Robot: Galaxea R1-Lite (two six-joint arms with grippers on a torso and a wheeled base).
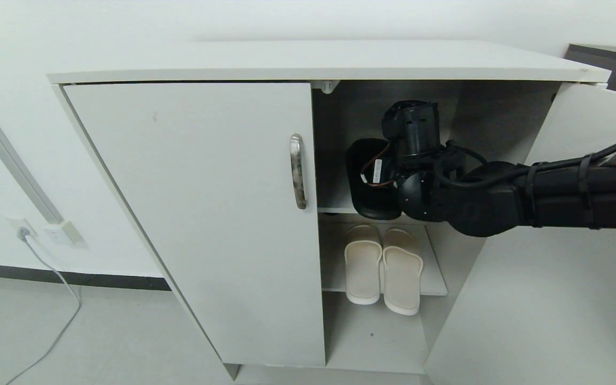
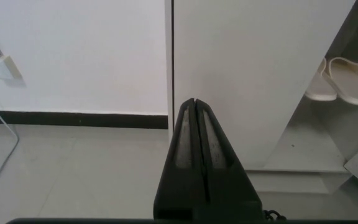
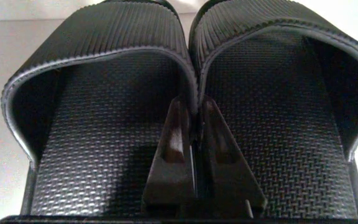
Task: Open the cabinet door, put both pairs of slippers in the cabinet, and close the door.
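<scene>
Head view first: the cabinet (image 1: 340,59) stands with its left door (image 1: 195,214) closed, one metal handle (image 1: 297,171) on it, and its right door (image 1: 580,123) swung wide open. The right arm is in the upper compartment, and its wrist hides most of the black slippers (image 1: 364,182) – one dark shape shows beside it, lower end at the upper shelf's front edge. Whether it rests on that shelf or hangs just above, the view cannot settle. The right wrist view gives what the head view can't: two black slippers (image 3: 104,124) side by side, touching, long axes running straight away from the camera, ribbed straps at the far end. The right gripper (image 3: 197,102) is clamped on their adjoining inner edges, fingers drawn tight together. One shelf down, the white slippers (image 1: 383,267) – two, a pair – lie parallel, straps deeper in, heels hanging over the middle shelf (image 1: 436,278). The left wrist view adds the left gripper (image 2: 195,102), fingers pressed flat together with nothing between, low before the closed door, the white slippers (image 2: 344,78) off to one side. Two pairs, four slippers.
</scene>
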